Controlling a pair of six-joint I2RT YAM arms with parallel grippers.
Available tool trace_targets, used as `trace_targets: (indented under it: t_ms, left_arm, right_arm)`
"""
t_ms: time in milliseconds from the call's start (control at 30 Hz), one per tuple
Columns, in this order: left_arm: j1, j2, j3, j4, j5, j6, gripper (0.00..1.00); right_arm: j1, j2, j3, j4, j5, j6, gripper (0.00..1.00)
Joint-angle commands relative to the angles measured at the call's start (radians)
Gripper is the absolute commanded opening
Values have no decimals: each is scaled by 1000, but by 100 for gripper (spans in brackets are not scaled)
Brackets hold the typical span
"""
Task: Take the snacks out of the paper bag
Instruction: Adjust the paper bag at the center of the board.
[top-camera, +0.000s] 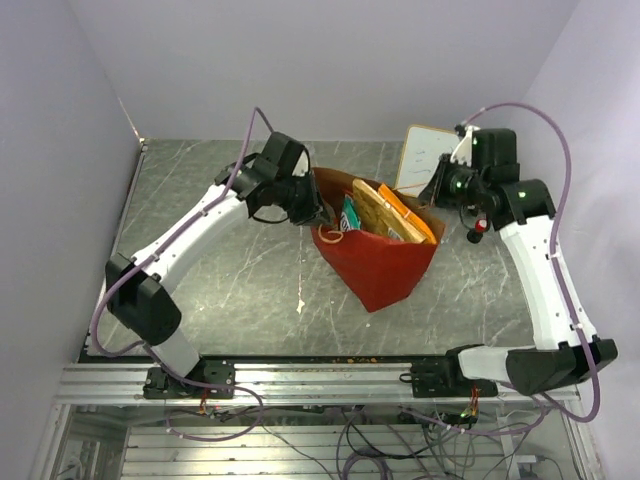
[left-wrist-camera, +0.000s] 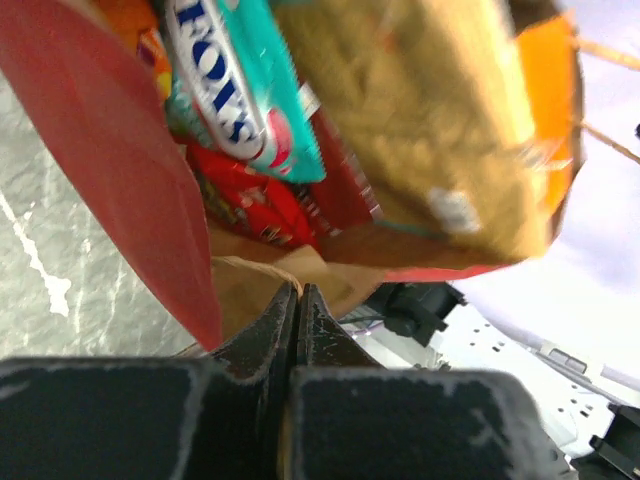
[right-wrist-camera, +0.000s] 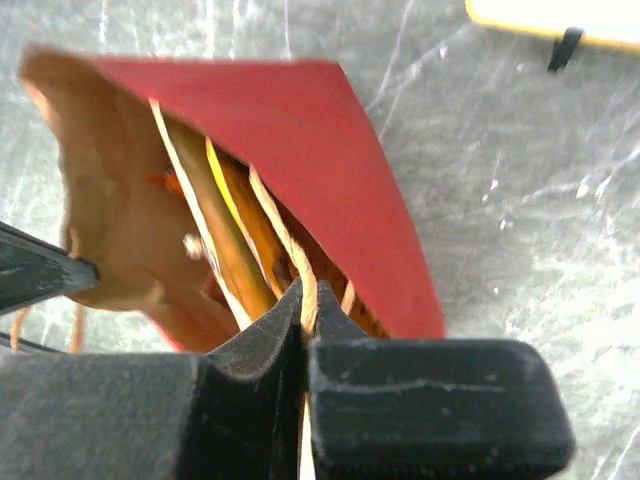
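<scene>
The teal packet (left-wrist-camera: 255, 95) inside the paper bag (left-wrist-camera: 110, 170) is showing big white letters on a dark blue band, perhaps "HOYS", blurred and cut off by the frame edge. The red packets (left-wrist-camera: 250, 205) beneath are carrying print too smeared to read.

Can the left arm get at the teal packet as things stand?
Probably not: the left gripper is shut, seemingly pinching the paper bag by its cord handle, so it has no free jaws. The teal packet itself lies uncovered at the bag's mouth.
</scene>
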Motion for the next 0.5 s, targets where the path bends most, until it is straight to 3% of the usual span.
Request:
trace_targets:
  t_ms: [0,100,267,467]
  left_arm:
    - [-9,-34,215,8,37,13,7]
    - [-11,-68,210,116,39,-55,7]
    - [-21,-85,-11,195,89,-123,7]
    - [-78,-83,2,74,-21,-39,7]
  right_arm:
    - [-6,-17,292,-84,29,-34,0]
    - [-7,-69,288,-60,33,-36,0]
    - [-7,-191,49,13,116,16,0]
    - [-6,-211,28,14,109,-17,0]
